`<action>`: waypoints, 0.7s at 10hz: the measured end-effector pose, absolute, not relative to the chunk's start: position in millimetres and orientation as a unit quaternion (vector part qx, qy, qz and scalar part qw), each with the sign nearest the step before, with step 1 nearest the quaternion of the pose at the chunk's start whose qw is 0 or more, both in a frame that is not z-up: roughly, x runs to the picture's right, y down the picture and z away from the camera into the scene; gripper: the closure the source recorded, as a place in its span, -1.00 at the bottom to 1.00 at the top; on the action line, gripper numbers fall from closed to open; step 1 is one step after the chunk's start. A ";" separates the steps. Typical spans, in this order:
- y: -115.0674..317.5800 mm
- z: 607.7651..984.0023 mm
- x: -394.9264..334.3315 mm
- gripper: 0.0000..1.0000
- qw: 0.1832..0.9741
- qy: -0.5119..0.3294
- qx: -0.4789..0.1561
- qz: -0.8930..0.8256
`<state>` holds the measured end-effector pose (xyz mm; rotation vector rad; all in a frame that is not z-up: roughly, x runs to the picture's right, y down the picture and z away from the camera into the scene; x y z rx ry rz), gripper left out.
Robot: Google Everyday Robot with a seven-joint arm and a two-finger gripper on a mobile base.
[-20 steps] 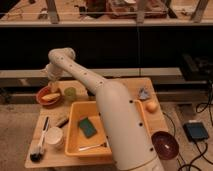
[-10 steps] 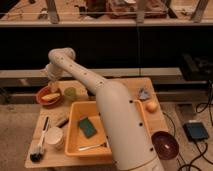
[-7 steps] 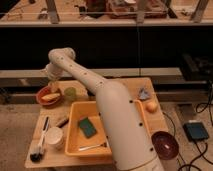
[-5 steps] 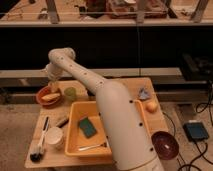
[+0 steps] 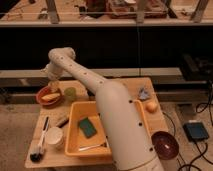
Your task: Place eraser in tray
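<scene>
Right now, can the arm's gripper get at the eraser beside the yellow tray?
Probably yes. The gripper hangs over the red bowl, and the eraser lies bare on the table close by, between bowl and white cup, nothing lying over it.

The tray (image 5: 72, 131) sits in the middle of the table (image 5: 56, 160), with the sponge (image 5: 88, 127) in it. The eraser (image 5: 62, 120) lies just left of the tray, in front of the bowl (image 5: 45, 98). The gripper (image 5: 54, 87) hangs over that bowl at the back left corner
</scene>
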<state>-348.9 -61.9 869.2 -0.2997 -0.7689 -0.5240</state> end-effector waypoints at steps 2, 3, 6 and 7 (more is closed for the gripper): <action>-65.4 847.1 -351.1 -0.60 0.873 -0.358 -0.182 -0.276; -61.3 825.2 -351.6 -0.60 0.866 -0.348 -0.207 -0.292; -30.1 781.9 -336.7 -0.60 0.857 -0.320 -0.260 -0.311; -25.9 776.7 -335.2 -0.60 0.856 -0.316 -0.265 -0.313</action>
